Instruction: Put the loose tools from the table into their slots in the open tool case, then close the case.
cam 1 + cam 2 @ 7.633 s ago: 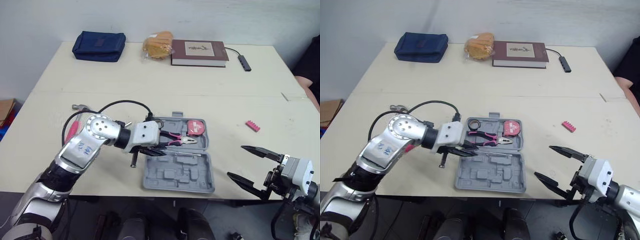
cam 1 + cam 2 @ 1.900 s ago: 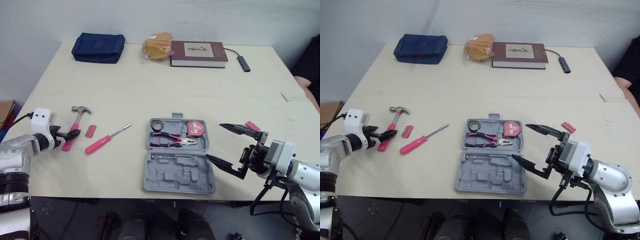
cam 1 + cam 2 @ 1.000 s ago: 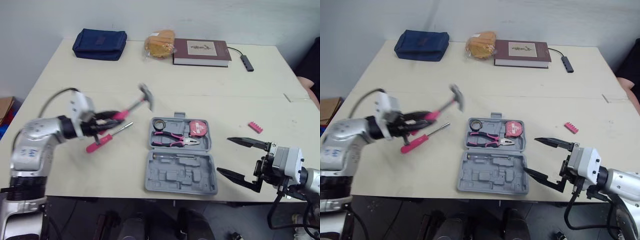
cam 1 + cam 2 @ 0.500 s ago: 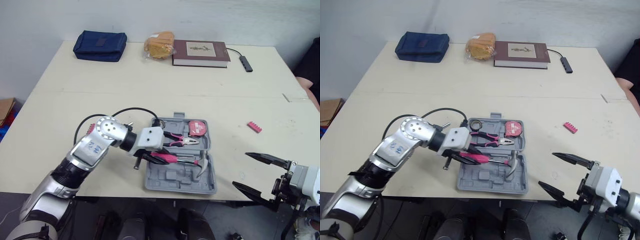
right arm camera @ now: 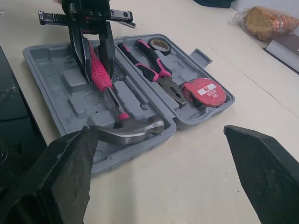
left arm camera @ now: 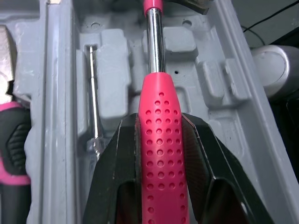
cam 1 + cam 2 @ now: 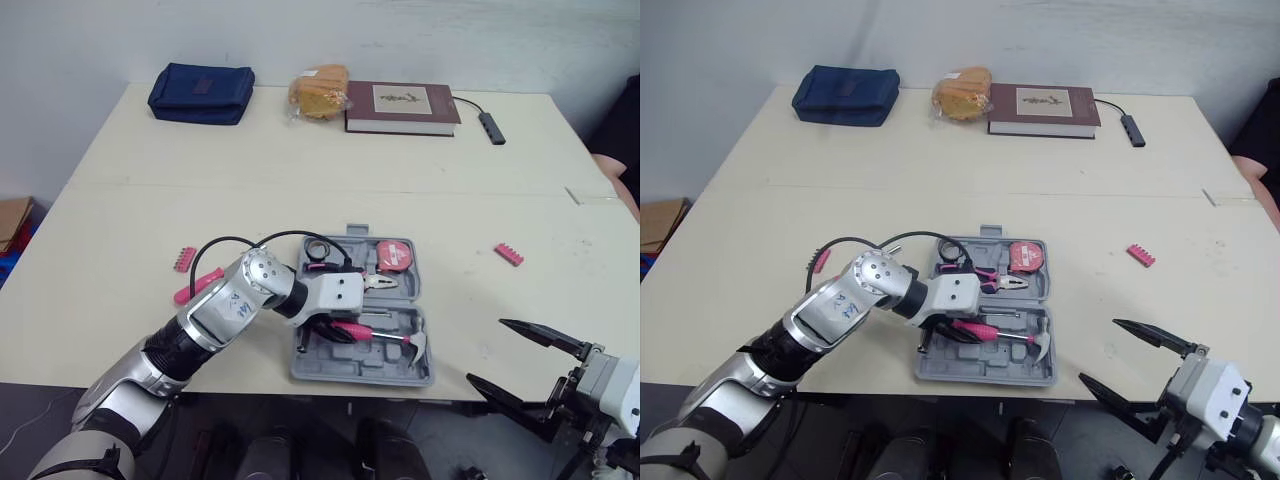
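**Hammer over the case tray, seating not confirmed**

Left pincer (image 6: 160, 125) is clamped on the pink dotted grip of the steel claw hammer (image 5: 112, 93). It holds the hammer low over the near half of the grey moulded plastic tool case (image 7: 355, 378). The hammer head sits at the case's right end, and the shaft runs along the tray over the recesses.

Right pincer (image 7: 489, 352) is spread wide and holds nothing, to the right of the case near its front corner.

Risks, my read:
- Releasing now could leave the hammer riding on the ribs, so the lid won't shut.
- Pressing down to seat it could shove or tip the case, which sits at the front edge of the cream counter (image 7: 300, 180).

Not yet stowed:
- Pink-handled screwdriver (image 7: 198, 286), left of the case.
- One pink bit strip (image 7: 183, 258), left of the case.
- Second pink bit strip (image 7: 508, 254), right of the case.
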Motion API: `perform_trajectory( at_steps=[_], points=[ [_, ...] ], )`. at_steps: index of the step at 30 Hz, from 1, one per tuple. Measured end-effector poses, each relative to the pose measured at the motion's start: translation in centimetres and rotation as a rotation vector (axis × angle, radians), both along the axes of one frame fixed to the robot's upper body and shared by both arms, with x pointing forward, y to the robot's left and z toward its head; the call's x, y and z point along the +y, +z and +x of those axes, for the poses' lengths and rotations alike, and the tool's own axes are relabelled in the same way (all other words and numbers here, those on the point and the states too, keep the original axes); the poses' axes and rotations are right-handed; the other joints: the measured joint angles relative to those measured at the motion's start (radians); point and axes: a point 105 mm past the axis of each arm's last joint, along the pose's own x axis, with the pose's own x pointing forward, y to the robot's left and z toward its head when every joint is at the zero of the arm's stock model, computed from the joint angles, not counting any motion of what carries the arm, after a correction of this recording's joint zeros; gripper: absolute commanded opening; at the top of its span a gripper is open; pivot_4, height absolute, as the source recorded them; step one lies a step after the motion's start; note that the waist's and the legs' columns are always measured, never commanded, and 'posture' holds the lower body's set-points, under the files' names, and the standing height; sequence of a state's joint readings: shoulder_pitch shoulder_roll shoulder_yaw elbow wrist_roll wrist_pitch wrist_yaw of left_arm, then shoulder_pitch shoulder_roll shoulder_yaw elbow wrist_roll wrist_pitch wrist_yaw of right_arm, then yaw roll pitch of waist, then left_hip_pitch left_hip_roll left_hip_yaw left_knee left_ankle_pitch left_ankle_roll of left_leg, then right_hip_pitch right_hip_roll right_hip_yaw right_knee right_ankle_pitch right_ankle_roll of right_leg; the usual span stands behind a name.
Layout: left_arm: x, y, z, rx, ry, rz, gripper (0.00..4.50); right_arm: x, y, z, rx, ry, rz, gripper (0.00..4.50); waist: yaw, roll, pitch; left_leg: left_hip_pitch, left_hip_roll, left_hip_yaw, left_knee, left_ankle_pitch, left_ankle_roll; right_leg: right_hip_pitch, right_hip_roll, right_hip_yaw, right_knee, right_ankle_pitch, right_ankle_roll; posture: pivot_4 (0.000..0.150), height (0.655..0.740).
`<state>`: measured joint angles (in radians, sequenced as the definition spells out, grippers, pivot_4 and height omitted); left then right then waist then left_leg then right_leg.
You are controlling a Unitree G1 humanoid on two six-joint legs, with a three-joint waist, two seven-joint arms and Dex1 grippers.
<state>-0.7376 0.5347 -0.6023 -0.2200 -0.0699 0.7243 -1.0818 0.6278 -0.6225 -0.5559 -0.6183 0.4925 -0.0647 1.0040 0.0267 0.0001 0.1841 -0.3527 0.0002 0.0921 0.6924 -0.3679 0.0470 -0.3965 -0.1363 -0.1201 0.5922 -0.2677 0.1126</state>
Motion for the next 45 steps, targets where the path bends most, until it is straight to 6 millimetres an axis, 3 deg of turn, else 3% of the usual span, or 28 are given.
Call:
perform_trajectory(
  at_steps=[11, 19, 23, 26, 27, 32, 33, 34, 39, 45],
  points=[
    [0.2, -0.1, 0.3, -0.008, 0.046, 0.002, 0.55, 0.1, 0.1, 0.2, -0.013, 0.0, -0.004, 4.5, 0.001, 0.0, 0.0, 0.0, 0.0, 0.0, 0.001, 0.0, 0.0, 0.0, -0.005, 0.0, 0.0, 0.0, 0.0, 0.15, 0.74],
    [0.8, 1.0, 0.6, -0.062, 0.046, -0.031, 4.43, 0.1, 0.1, 0.3, -0.016, 0.006, -0.006, 4.5, 0.002, 0.0, 0.0, 0.0, -0.001, 0.0, 0.002, 0.0, 0.0, 0.0, -0.007, 0.0, 0.0, 0.0, 0.0, 0.15, 0.74],
    [0.7, 1.8, 0.0, -0.028, 0.003, -0.105, 4.47, 0.1, 0.1, 0.3, -0.012, 0.012, -0.008, 4.5, 0.0, 0.0, 0.0, 0.0, -0.001, 0.0, 0.002, 0.0, 0.001, 0.0, -0.007, -0.001, 0.001, 0.0, 0.0, 0.15, 0.74],
    [-0.3, 3.1, -0.7, -0.053, -0.107, -0.275, 3.6, -0.1, -0.1, 0.3, -0.002, 0.008, -0.008, 4.5, 0.001, 0.001, 0.0, 0.0, -0.001, 0.0, 0.002, 0.0, 0.001, 0.0, -0.009, -0.001, 0.0, 0.0, 0.0, 0.15, 0.74],
    [-0.5, 3.2, -0.7, -0.053, -0.124, -0.323, 3.09, -0.1, -0.2, 0.3, -0.001, 0.007, -0.008, 4.5, 0.002, 0.001, 0.0, 0.0, -0.002, 0.0, 0.003, -0.001, 0.001, 0.0, -0.009, -0.002, 0.0, 0.0, 0.0, 0.15, 0.74],
    [-0.6, 2.0, 0.0, -0.025, -0.109, -0.401, 0.83, -0.2, -0.2, 0.3, 0.003, 0.003, -0.007, 4.5, 0.0, 0.001, 0.0, 0.0, -0.002, 0.0, 0.005, -0.001, 0.002, 0.001, -0.008, -0.002, 0.001, 0.0, 0.0, 0.15, 0.74],
    [-0.5, 1.9, 0.1, -0.025, -0.106, -0.399, 0.69, -0.2, -0.2, 0.3, 0.003, 0.003, -0.007, 4.5, 0.0, 0.001, 0.0, 0.0, -0.002, 0.0, 0.004, -0.001, 0.002, 0.001, -0.008, -0.002, 0.001, 0.0, 0.0, 0.15, 0.74],
    [-0.4, 1.6, 0.2, -0.031, -0.103, -0.395, 0.07, -0.2, -0.3, 0.3, 0.003, 0.002, -0.007, 4.5, 0.0, 0.001, 0.0, 0.0, -0.002, 0.0, 0.004, -0.001, 0.002, 0.001, -0.008, -0.002, 0.001, 0.0, 0.0, 0.15, 0.74],
    [0.1, -0.6, 0.9, -0.017, -0.043, -0.338, 0.03, -0.3, -0.3, 0.3, -0.002, 0.003, -0.01, 4.5, 0.002, 0.001, 0.0, 0.0, -0.003, 0.0, 0.005, -0.002, 0.003, 0.001, -0.007, -0.003, 0.001, 0.0, 0.0, 0.15, 0.74],
    [-0.1, -1.0, 0.7, 0.006, -0.049, -0.321, 0.03, -0.3, -0.3, 0.2, -0.001, 0.002, -0.009, 4.5, 0.001, 0.001, 0.0, 0.0, -0.003, 0.0, 0.005, -0.002, 0.004, 0.001, -0.01, -0.003, 0.001, 0.0, 0.0, 0.15, 0.74]
  ],
)
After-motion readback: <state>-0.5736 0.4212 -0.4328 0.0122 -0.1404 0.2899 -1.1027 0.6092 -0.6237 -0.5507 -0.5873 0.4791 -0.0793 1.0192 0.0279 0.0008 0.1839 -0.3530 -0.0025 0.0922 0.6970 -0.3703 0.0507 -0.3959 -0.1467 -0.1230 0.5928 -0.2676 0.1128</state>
